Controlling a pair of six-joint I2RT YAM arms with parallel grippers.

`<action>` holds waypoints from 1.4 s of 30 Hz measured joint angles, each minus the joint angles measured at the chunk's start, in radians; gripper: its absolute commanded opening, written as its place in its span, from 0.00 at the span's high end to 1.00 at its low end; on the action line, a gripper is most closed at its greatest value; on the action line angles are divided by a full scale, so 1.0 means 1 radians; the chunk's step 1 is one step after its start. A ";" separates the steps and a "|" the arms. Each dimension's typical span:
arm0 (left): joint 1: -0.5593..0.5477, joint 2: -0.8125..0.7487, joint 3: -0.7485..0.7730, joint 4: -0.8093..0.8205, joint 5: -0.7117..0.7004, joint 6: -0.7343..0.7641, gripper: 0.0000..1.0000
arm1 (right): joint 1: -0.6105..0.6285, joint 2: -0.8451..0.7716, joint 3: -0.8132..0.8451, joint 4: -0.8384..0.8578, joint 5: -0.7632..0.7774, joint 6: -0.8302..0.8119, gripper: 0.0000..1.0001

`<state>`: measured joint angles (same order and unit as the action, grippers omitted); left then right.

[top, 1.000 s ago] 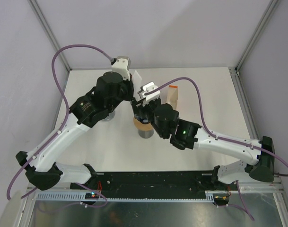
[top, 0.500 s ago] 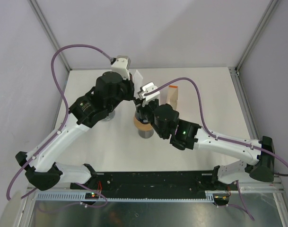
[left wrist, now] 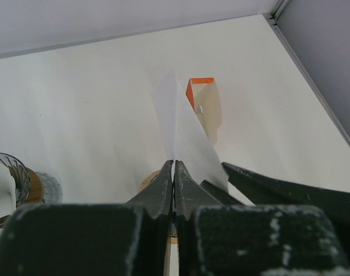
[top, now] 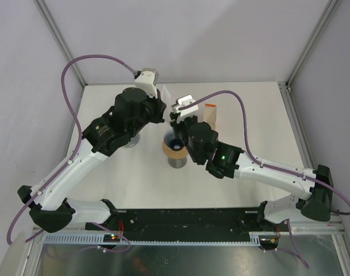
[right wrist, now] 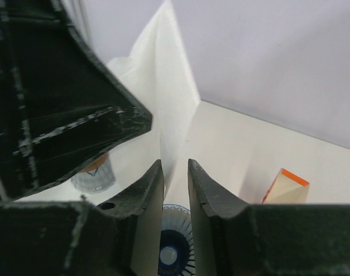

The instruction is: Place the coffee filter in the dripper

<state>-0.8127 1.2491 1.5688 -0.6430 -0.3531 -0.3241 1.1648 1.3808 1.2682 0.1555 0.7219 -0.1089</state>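
Right gripper (right wrist: 176,168) narrowed, one filter (right wrist: 170,92), one blue dripper (right wrist: 176,253)

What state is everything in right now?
dripper: upright, empty
coffee filter: held in the air, not in the dripper
left gripper: shut on the coffee filter
right gripper: slightly open, filter edge between its jaws
box: top flap open

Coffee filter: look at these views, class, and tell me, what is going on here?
The left pincer is shut on the white paper coffee filter, holding it up in the air. The right pincer has its jaws narrowly apart, with the filter's edge between them. The blue dripper sits just below, with no filter in it yet.
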 measured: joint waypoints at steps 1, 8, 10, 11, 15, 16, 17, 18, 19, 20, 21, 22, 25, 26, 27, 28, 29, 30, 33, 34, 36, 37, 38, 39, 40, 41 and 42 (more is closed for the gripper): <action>0.001 0.000 0.000 0.000 0.001 0.000 0.97 | -0.004 0.000 0.000 0.000 0.011 -0.001 0.72; 0.003 0.000 -0.003 0.006 0.035 0.001 0.99 | -0.038 0.010 0.000 0.017 0.039 -0.005 0.67; 0.003 0.000 -0.003 0.006 0.044 0.002 0.99 | -0.053 0.017 0.000 0.027 0.019 -0.002 0.68; 0.003 0.000 -0.003 0.006 0.047 0.003 0.99 | -0.061 0.021 0.000 0.032 0.006 0.002 0.69; 0.003 0.001 -0.003 0.006 0.053 0.012 1.00 | -0.093 0.035 0.000 0.046 -0.029 0.018 0.86; 0.003 0.001 -0.003 0.006 0.053 0.015 1.00 | -0.099 0.037 0.000 0.046 -0.035 0.022 0.93; 0.003 0.002 -0.003 0.006 0.053 0.020 1.00 | -0.105 0.037 0.000 0.048 -0.041 0.026 0.96; 0.003 0.002 -0.003 0.006 0.052 0.024 1.00 | -0.110 0.038 0.000 0.051 -0.044 0.029 0.98; 0.003 0.003 -0.003 0.006 0.050 0.034 1.00 | -0.114 0.038 0.000 0.053 -0.045 0.030 0.99; 0.003 0.005 -0.004 0.007 0.045 0.045 1.00 | -0.116 0.038 0.000 0.055 -0.042 0.031 1.00; 0.004 0.008 -0.004 0.009 0.037 0.058 1.00 | -0.117 0.038 0.000 0.056 -0.037 0.030 1.00; 0.004 0.010 -0.007 0.014 0.023 0.074 1.00 | -0.117 0.038 0.000 0.055 -0.029 0.029 1.00; 0.004 0.018 -0.023 0.028 -0.026 0.120 1.00 | -0.114 0.038 0.000 0.049 0.015 0.021 1.00; 0.004 0.021 -0.029 0.032 -0.043 0.135 1.00 | -0.113 0.038 0.000 0.045 0.034 0.015 1.00; 0.004 0.023 -0.037 0.037 -0.062 0.151 0.99 | -0.113 0.037 0.000 0.040 0.050 0.008 1.00; 0.004 0.023 -0.046 0.039 -0.077 0.167 0.99 | -0.113 0.037 0.000 0.034 0.063 0.003 1.00; 0.004 0.023 -0.054 0.042 -0.093 0.179 0.99 | -0.113 0.035 0.000 0.029 0.073 0.002 1.00; 0.004 0.023 -0.063 0.047 -0.108 0.194 0.99 | -0.115 0.032 0.000 0.021 0.081 0.001 1.00; 0.008 0.023 -0.082 0.073 -0.132 0.223 1.00 | -0.122 0.019 0.000 -0.006 0.082 0.003 1.00; 0.008 0.023 -0.085 0.085 -0.134 0.230 1.00 | -0.124 0.015 0.000 -0.012 0.080 0.003 1.00; 0.008 0.018 -0.093 0.110 -0.133 0.241 0.96 | -0.124 0.003 0.000 -0.024 0.070 0.005 1.00; 0.008 0.016 -0.096 0.114 -0.132 0.246 0.92 | -0.125 0.000 0.000 -0.028 0.063 0.008 1.00; 0.008 0.013 -0.099 0.116 -0.125 0.248 0.87 | -0.127 -0.003 0.000 -0.032 0.054 0.011 1.00; 0.010 0.008 -0.102 0.117 -0.115 0.252 0.78 | -0.132 -0.005 0.000 -0.040 0.042 0.014 1.00; 0.011 0.004 -0.105 0.117 -0.106 0.255 0.71 | -0.137 -0.007 0.000 -0.048 0.029 0.021 1.00; 0.014 -0.002 -0.109 0.117 -0.093 0.259 0.61 | -0.143 -0.010 0.000 -0.062 0.015 0.028 1.00; 0.016 -0.010 -0.114 0.117 -0.079 0.263 0.53 | -0.151 -0.010 0.004 -0.084 -0.003 0.037 1.00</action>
<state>-0.7963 1.2392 1.4544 -0.5262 -0.4316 -0.0612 1.0134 1.3705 1.2724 0.0715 0.7189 -0.0723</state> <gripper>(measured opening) 0.261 0.009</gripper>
